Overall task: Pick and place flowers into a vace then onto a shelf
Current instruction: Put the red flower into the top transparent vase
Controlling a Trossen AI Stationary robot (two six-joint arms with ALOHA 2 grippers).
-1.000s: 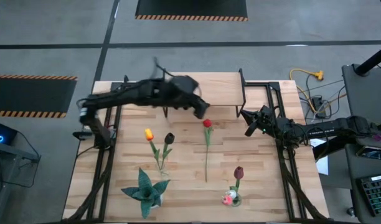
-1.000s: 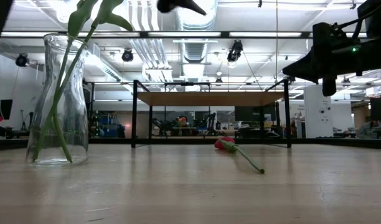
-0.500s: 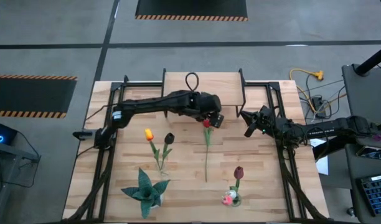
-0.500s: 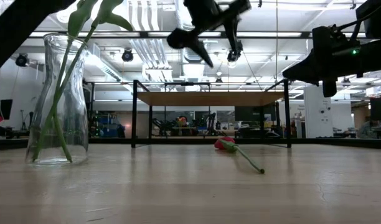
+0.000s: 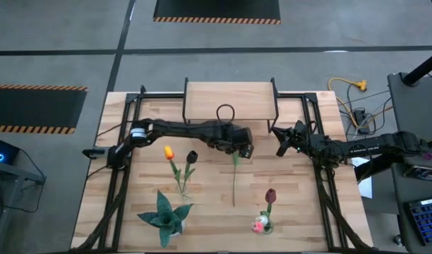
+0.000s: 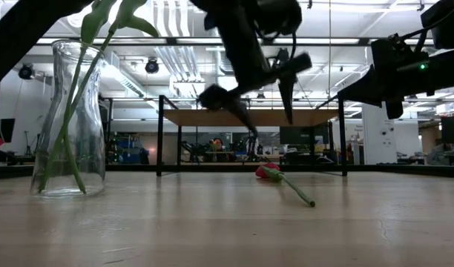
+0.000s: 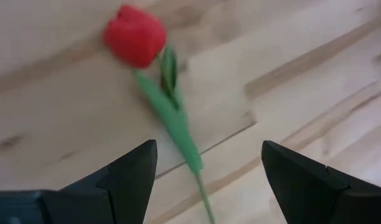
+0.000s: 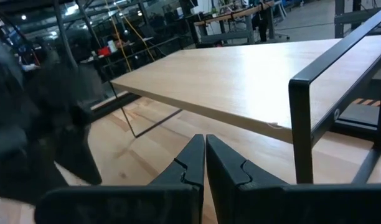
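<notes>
The left gripper hangs at the centre of the high view, just above the red tulip, its fingers spread wide and empty on either side of the green stem in the wrist view. The tulip lies flat on the wooden table, head toward the shelf at top centre. The right gripper waits at centre right beside the shelf, fingers pressed together on nothing. At lower right of the high view the glass vase holds a maroon tulip and a pink-white one, so the filling looks partly done. A yellow tulip and a black tulip stand in a clear glass vase left of centre, with a spiky teal plant below them. By my reckoning, one flower remains to be placed, and the vase is not yet on the shelf.
</notes>
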